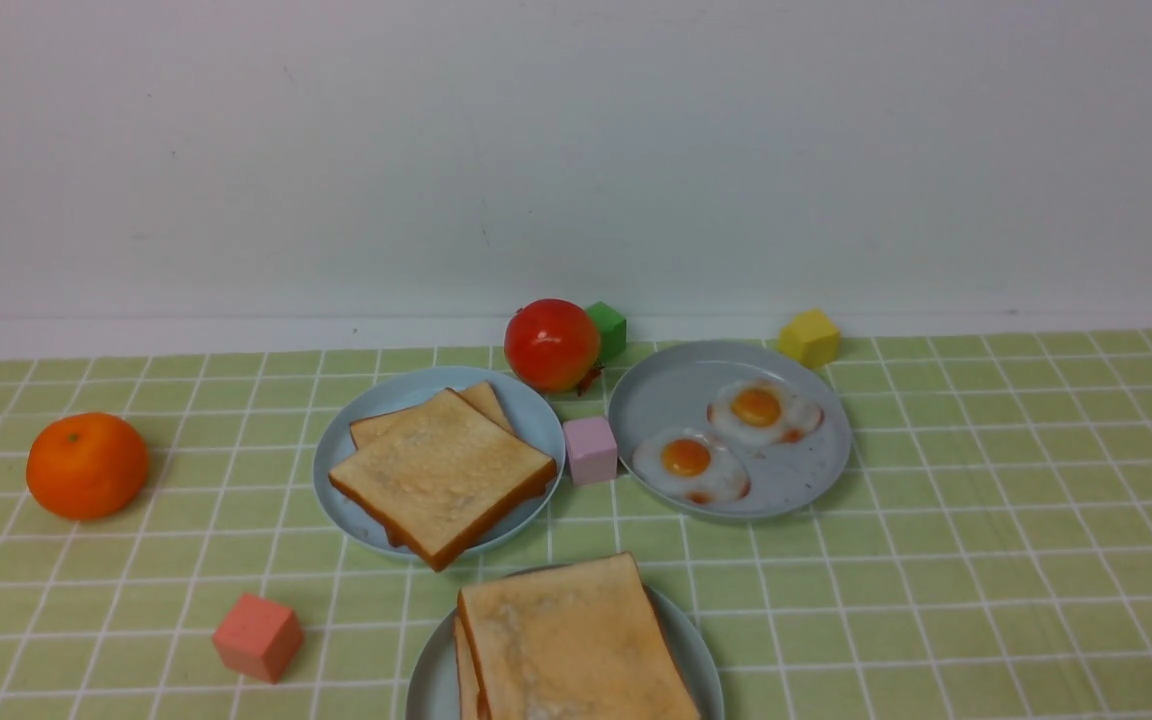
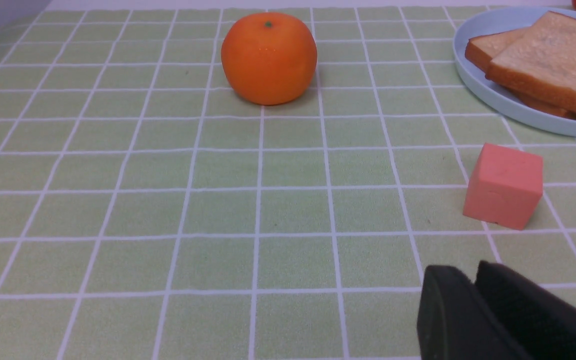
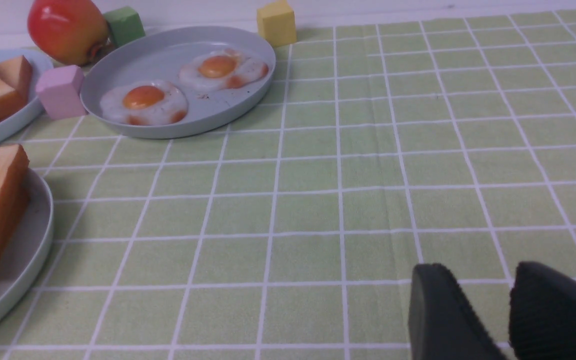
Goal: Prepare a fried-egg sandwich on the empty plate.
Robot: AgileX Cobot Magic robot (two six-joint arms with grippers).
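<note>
We see the sandwich [image 1: 571, 645] stacked flat on the plate [image 1: 698, 645] at the bench's near edge, a straight edge facing away; any egg filling is hidden. Only the right wrist view shows its side. Behind it, one plate [image 1: 536, 420] holds two toast slices [image 1: 441, 470], another [image 1: 656, 400] two eggs [image 1: 691, 465]. The left end effector [image 2: 473, 292] looks nearly closed and empty; the right end effector [image 3: 478, 295] stands narrowly parted, empty.

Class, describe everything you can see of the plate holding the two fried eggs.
The plate is round, grey-blue, matte and plastic-looking, with a low rim. It lies flat on the green checked cloth, right of the toast plate. Two glossy fried eggs lie side by side across its middle. A pink cube stands at its left rim; whether they touch is unclear.
</note>
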